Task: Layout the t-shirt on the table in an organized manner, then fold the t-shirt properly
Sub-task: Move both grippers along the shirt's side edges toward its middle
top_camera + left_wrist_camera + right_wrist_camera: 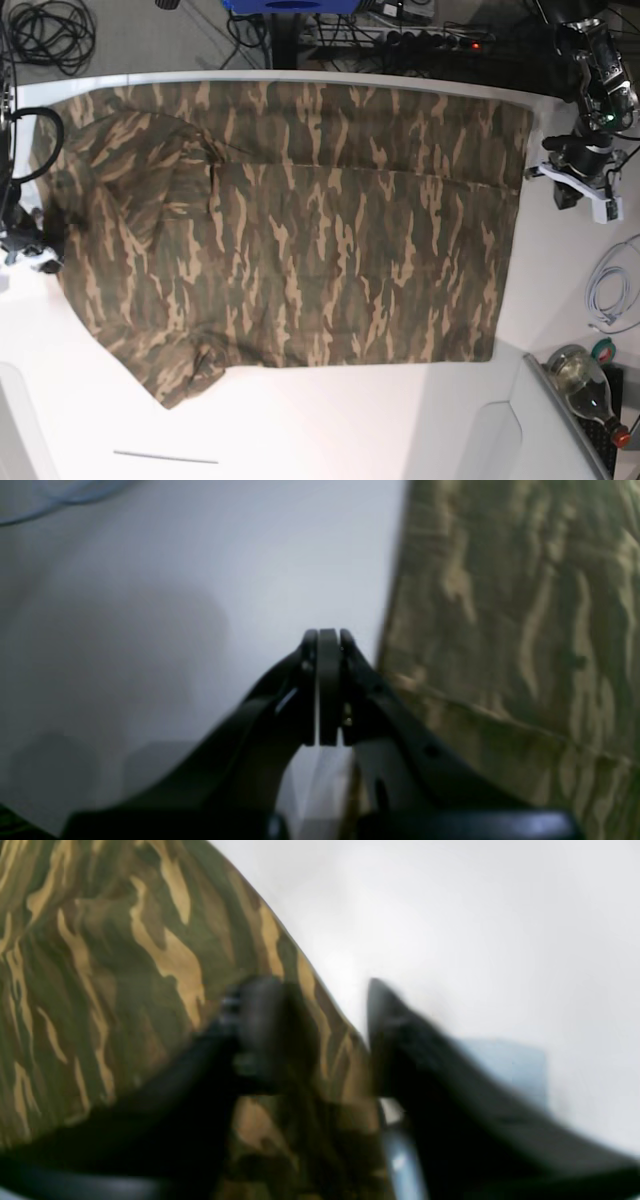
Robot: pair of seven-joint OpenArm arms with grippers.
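Observation:
The camouflage t-shirt lies partly folded on the white table, its collar end toward the left of the base view. My left gripper is shut with nothing between its fingers; it hovers over bare table just beside the shirt's edge. My right gripper straddles the shirt's edge. Its fingers stand apart, one over the cloth and one over the table, and the view is blurred. In the base view the left arm is at the shirt's right side, the right arm at its left.
A glass bottle lies off the table's right edge, and a white cable lies on the table near its right side. Black cables coil beyond the far left corner. A thin seam line marks the near table surface.

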